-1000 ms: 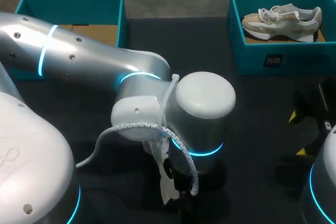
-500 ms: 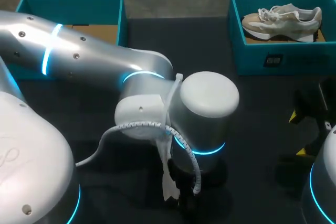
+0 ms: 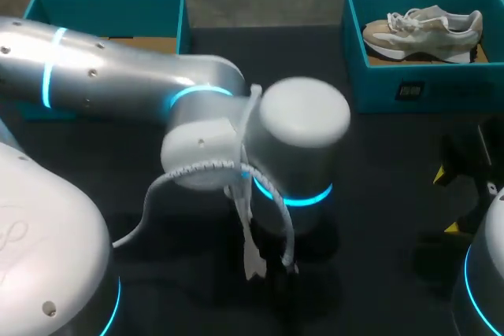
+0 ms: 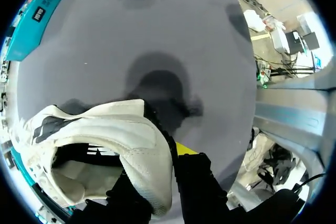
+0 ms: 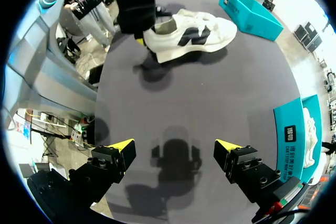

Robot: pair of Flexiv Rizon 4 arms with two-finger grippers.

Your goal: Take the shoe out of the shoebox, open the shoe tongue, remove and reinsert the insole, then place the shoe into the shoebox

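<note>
Left wrist view: cropped shoe (image 4: 105, 129), heel clamped in left gripper (image 4: 163, 182); right gripper (image 5: 176, 150) wide.

dark table (image 3: 378, 163), teal shoebox (image 3: 441, 88) at far right, second teal box (image 3: 106, 4) at far left

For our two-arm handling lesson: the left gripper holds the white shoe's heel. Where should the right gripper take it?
Probably the toe end of the white shoe, from above, fingers across its width: it lies level, pointing away from the left gripper.
</note>
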